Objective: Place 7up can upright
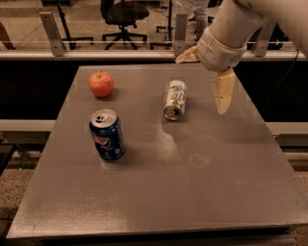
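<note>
The 7up can [174, 99] lies on its side in the far middle of the grey table [159, 192], its silver top facing the near edge. My gripper [199, 85] hangs above the table just right of the can and holds nothing. It is open: one cream finger [223, 91] points down to the right of the can, the other [186, 56] sticks out beyond the can's far end. Neither touches the can.
A dark blue Pepsi can [107, 134] stands upright at the left middle. A red apple [101, 83] sits at the far left. A rail with metal posts [50, 31] runs behind the table, with office chairs [124, 14] beyond.
</note>
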Controlling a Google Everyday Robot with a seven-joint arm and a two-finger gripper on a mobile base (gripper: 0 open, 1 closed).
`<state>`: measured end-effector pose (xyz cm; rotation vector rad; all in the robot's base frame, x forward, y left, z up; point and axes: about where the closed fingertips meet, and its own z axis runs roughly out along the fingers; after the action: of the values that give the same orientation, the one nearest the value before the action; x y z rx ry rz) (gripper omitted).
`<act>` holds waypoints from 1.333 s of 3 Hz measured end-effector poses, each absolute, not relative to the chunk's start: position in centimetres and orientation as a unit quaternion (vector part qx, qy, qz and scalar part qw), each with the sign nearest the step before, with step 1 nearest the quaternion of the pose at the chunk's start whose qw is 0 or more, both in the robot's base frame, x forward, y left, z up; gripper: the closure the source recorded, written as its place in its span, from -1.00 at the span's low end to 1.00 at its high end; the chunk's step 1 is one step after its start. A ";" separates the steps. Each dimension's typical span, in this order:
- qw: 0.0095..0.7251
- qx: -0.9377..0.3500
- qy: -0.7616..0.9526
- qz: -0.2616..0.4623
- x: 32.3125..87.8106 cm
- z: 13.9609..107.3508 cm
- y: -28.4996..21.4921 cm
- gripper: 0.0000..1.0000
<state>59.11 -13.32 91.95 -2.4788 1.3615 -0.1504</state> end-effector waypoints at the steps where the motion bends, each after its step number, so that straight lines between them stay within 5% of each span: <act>1: 0.124 -0.901 0.413 -0.056 59.6 90.4 -12.1 -1.00; 4: 0.119 -0.957 0.259 -0.056 60.3 87.9 -9.3 -1.00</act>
<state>60.35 -9.30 87.88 -2.7969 0.7566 -0.1641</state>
